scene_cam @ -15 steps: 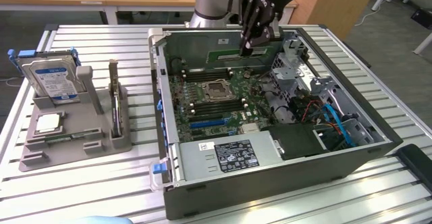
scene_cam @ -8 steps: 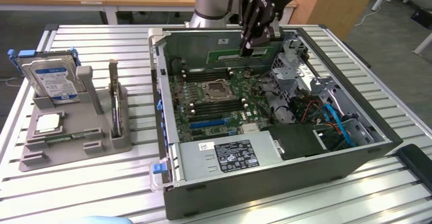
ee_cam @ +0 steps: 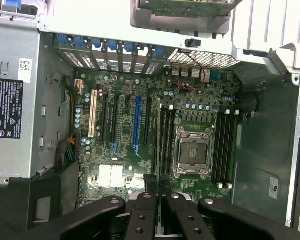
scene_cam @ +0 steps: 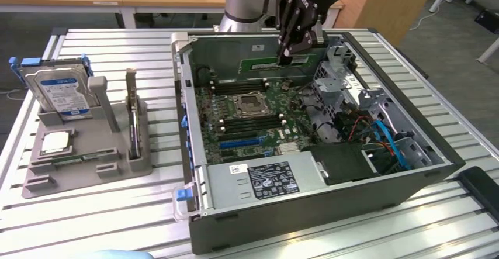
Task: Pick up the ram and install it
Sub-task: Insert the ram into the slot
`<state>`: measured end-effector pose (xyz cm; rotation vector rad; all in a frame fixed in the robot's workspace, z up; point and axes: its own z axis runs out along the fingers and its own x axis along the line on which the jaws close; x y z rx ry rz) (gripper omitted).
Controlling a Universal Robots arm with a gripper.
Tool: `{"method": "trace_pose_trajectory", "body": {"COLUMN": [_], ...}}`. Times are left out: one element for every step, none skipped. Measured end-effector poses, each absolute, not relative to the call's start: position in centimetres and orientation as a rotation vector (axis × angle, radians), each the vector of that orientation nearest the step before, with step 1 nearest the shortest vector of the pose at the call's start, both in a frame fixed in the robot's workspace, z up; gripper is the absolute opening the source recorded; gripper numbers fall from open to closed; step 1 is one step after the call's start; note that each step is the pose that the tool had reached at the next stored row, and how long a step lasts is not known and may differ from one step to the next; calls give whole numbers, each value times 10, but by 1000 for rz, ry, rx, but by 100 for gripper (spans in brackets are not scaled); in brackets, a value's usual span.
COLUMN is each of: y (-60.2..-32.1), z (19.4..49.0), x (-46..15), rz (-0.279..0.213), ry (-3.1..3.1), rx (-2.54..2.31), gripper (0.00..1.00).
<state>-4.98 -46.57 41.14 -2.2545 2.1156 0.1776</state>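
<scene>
My gripper (scene_cam: 287, 53) hangs over the open computer case (scene_cam: 195, 154), above the far part of the motherboard (scene_cam: 242, 113). It is shut on the ram (scene_cam: 261, 64), a long green stick held level on its edge. In the wrist view the ram (ee_cam: 158, 186) shows edge-on as a thin dark strip between the black fingers (ee_cam: 140, 210) of the gripper (ee_cam: 159, 197). Below it run the long memory slots (ee_cam: 165, 140) beside the empty CPU socket (ee_cam: 192, 152). More slots (ee_cam: 225, 145) lie on the socket's other side.
A grey parts holder (scene_cam: 86, 177) at the exterior view's left carries a blue-labelled hard drive (scene_cam: 62, 92), a silver CPU chip (scene_cam: 55, 143) and another thin board (scene_cam: 134, 116) standing on edge. The power supply (scene_cam: 261, 180), blue cables (scene_cam: 390, 142) and drive cage (scene_cam: 339, 66) crowd the case.
</scene>
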Motion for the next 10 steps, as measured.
{"method": "trace_pose_trajectory", "body": {"y": [-466, -465, -463, -462, -460, -459, -457, -455, -453, -450], "z": [411, 411, 411, 411, 411, 411, 410, 410, 409, 408], "x": [-50, -50, -50, -50, -50, -50, -50, -50, -50, -50], "rz": [178, 177, 177, 177, 177, 177, 177, 176, 176, 176], "ry": [2116, 2117, 2120, 2123, 2125, 2127, 2129, 2131, 2132, 2133], "rx": [-2254, -2253, -2251, -2248, -2246, -2244, -2242, -2240, -2239, -2238], "gripper": [13, 13, 13, 13, 13, 13, 13, 13, 13, 13]}}
